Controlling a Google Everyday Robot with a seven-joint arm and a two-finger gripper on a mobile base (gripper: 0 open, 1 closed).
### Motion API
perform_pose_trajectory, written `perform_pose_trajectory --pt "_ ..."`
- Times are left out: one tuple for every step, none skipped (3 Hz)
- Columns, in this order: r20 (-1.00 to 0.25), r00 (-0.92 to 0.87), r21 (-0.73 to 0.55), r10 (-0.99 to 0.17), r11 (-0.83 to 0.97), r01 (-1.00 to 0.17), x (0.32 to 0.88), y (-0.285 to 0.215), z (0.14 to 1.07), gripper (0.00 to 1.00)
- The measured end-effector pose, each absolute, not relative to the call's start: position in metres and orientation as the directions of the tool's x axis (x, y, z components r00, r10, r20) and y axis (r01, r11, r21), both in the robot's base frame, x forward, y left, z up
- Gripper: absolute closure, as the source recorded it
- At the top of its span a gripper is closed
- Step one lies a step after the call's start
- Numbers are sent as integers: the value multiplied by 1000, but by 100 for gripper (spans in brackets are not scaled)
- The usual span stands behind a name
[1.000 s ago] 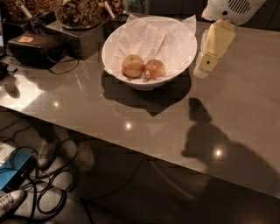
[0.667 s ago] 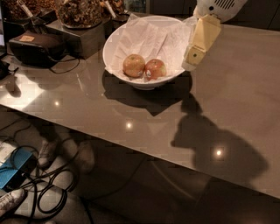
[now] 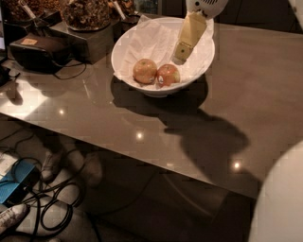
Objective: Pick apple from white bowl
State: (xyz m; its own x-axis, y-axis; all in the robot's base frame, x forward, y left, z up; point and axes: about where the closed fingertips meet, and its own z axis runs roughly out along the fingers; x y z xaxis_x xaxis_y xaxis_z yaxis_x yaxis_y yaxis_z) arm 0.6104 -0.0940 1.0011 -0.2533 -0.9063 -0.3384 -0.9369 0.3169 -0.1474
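The white bowl (image 3: 127,43), lined with crinkled white paper, stands on the grey-brown table at the top middle. Two apples lie side by side at its front. The right one, the mostly red apple (image 3: 168,74), is the task's apple. The left one (image 3: 145,71) is paler yellow-orange. My gripper (image 3: 180,56) hangs down from the white arm at the top edge. It sits over the bowl's right half, just above and behind the red apple, apart from it. It holds nothing that I can see.
Dark containers of brown food (image 3: 86,13) stand behind the bowl to the left, beside a black device (image 3: 38,51) with a cable. The table's front edge (image 3: 142,158) runs diagonally; cables (image 3: 52,208) lie on the floor below. A white robot part (image 3: 280,203) fills the bottom right.
My gripper has moved left, from beside the bowl's right rim to over the bowl, close above the red apple. The apples and bowl have not moved.
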Motion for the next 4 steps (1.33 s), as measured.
perform_pose_trajectory --pt "-334 -255 -134 -907 314 -940 630 -80 992 19" --pt "-326 -265 -122 -907 319 -940 645 -72 981 18" --pt "-314 -279 -102 -907 325 -940 657 -67 966 16" --pt "-302 -303 -69 -904 338 -939 665 -65 948 11"
